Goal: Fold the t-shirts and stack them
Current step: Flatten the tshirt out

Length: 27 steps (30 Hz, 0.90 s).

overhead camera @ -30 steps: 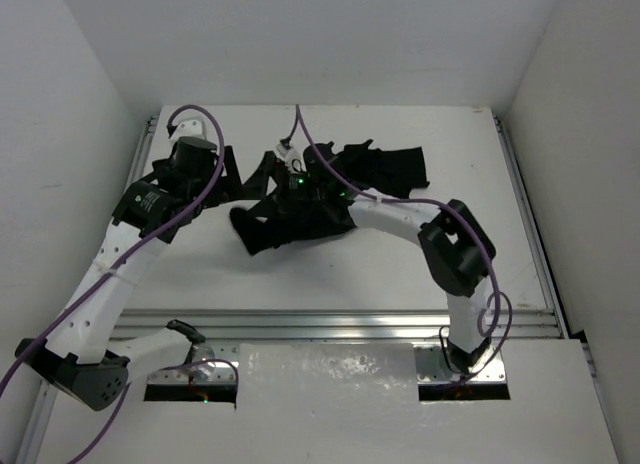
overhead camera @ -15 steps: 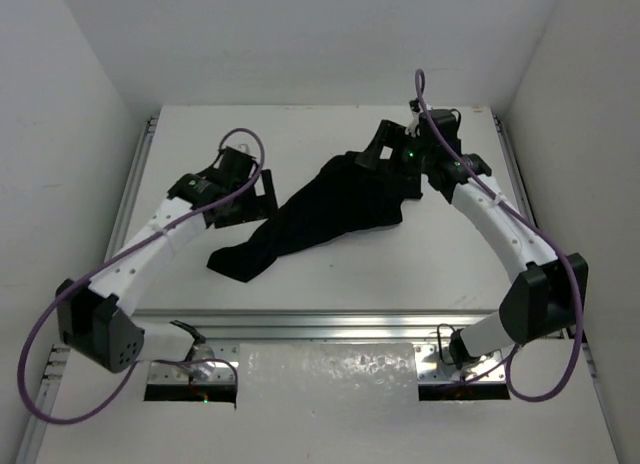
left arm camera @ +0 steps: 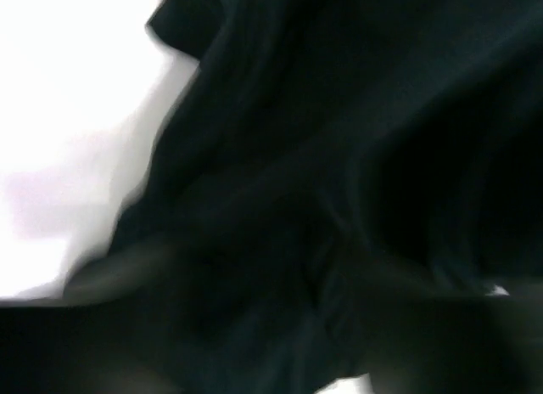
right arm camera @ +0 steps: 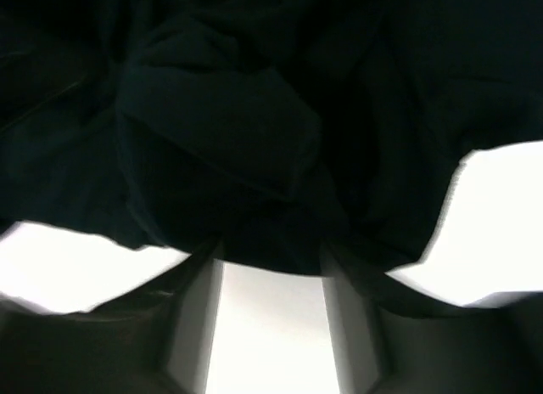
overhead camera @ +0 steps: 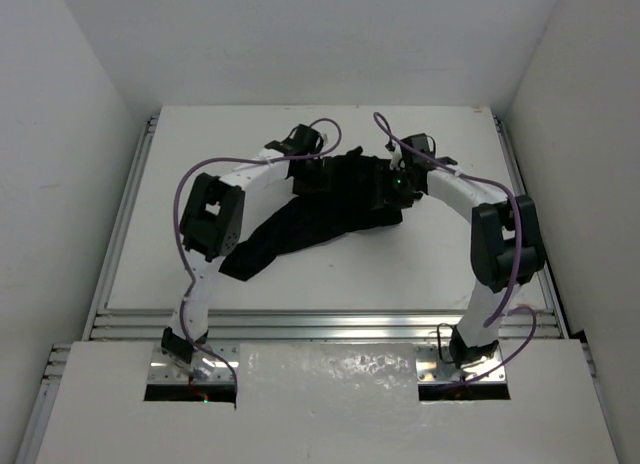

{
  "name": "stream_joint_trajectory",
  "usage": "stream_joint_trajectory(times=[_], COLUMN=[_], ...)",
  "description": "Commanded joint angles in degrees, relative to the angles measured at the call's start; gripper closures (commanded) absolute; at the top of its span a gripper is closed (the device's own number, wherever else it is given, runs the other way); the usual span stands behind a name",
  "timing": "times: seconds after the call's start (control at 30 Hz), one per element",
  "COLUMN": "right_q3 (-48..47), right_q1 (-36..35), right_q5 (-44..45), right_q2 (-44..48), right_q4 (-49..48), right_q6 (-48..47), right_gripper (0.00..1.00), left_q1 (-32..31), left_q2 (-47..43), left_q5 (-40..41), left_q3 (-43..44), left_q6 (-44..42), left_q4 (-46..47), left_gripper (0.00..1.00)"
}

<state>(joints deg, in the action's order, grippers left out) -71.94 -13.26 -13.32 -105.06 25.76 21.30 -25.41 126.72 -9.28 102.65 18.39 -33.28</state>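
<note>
The black t-shirt [overhead camera: 320,214] lies crumpled on the white table, running from the near left up to the far middle. My left gripper [overhead camera: 305,174] is down at its far left edge. In the left wrist view mostly blurred black t-shirt [left arm camera: 339,156] fabric shows, and the fingers cannot be made out. My right gripper [overhead camera: 393,192] is at the shirt's far right end. In the right wrist view its fingers [right arm camera: 199,326] stand partly apart, and the right gripper [right arm camera: 270,254] tips are at the edge of the t-shirt [right arm camera: 221,139] fabric.
The white table [overhead camera: 330,279] has white walls on the left, right and back. An aluminium rail [overhead camera: 330,324] runs along its near edge. Purple cables loop above both arms.
The left arm has swung inward and the right arm outward to the right, onto the far part of the shirt. The shirt's far end is more bunched toward the middle.
</note>
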Motion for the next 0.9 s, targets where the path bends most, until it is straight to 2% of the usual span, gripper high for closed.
stream_joint_trajectory(times=[0.0,0.07,0.1,0.13,0.17,0.23,0.3,0.4,0.5,0.63,0.67,0.7,0.73,0.77,0.8,0.83,0.87], right_q3=[0.21,1.45,1.89,1.81,1.2,1.45,5.56,11.28,14.9,17.7,19.02,19.99,19.48,15.47,12.3,9.31,5.27], right_q1=[-0.19,0.24,0.42,0.6,0.95,1.65,2.88,6.13,6.84,7.1,7.28,7.28,7.28,7.02,6.75,6.67,6.23], right_q5=[-4.7,-8.36,-9.61,-10.14,-8.14,-7.25,-4.89,-3.11,0.3,3.83,0.09,-4.39,-13.74,-15.23,-15.07,-14.37,-14.1], right_q2=[1.78,2.05,1.96,1.09,0.82,2.99,6.07,11.97,16.72,22.51,23.48,22.71,20.87,18.25,11.78,8.58,6.12], right_q4=[-6.5,-8.78,-9.75,-10.63,-9.42,-8.44,-9.06,-7.57,-5.47,-2.81,-5.17,-10.67,-13.08,-13.62,-11.45,-10.56,-10.64], right_q6=[-0.04,0.76,1.11,1.37,1.9,2.95,4.1,6.82,7.0,8.58,8.93,8.59,8.24,8.32,8.32,8.15,8.23], right_gripper=[0.54,0.65,0.74,0.86,1.0,1.0,1.0,1.0,1.0,1.0,0.95,0.75,0.31,0.19,0.12,0.08,0.07], left_q1=[0.1,0.27,0.45,0.8,1.84,4.21,6.41,11.69,15.38,17.49,17.59,17.59,17.59,17.59,17.59,17.59,17.67], left_q2=[5.63,8.18,8.63,8.64,7.5,4.61,-1.8,-9.28,-11.84,-9.65,-8.95,-8.86,-9.03,-9.9,-10.43,-12.0,-13.41], left_q5=[-4.08,-3.56,-3.03,-2.16,-1.45,2.4,5.92,9.01,11.48,12.53,11.75,11.3,11.39,10.78,9.9,8.41,6.05], left_q3=[10.36,13.87,15.89,19.05,20.12,20.4,18.04,9.01,4.51,4.31,4.57,4.49,4.14,3.7,3.09,2.82,1.69], left_q6=[-3.19,-3.8,-4.15,-4.07,-3.63,-1.01,1.54,6.21,6.14,5.43,5.08,4.55,4.55,4.46,4.28,4.54,4.63], left_q4=[-0.29,-1.69,-2.31,-2.84,-3.98,-4.6,-4.34,-3.55,-3.99,-6.62,-7.23,-7.41,-7.59,-7.16,-7.33,-7.85,-6.99], left_gripper=[0.62,0.65,0.92,0.98,1.0,1.0,1.0,1.0,1.0,1.0,1.0,1.0,1.0,1.0,1.0,1.0,1.0])
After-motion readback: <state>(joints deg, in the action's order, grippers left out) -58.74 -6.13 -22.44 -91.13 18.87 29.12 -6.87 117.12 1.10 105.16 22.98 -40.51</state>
